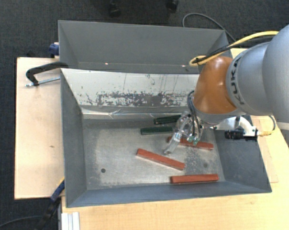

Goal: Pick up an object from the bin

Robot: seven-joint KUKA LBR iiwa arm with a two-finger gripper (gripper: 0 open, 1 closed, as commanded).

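Ample bare bin floor (111, 145) beside gripper (181, 142)

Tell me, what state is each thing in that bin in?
Middle red stick: flat, slanted.
Front red stick: flat, along the front wall.
Right red stick: flat, partly hidden by the gripper.
Green stick: flat, near the back wall.
Black stick: flat, behind it.
Gripper: low among the sticks.
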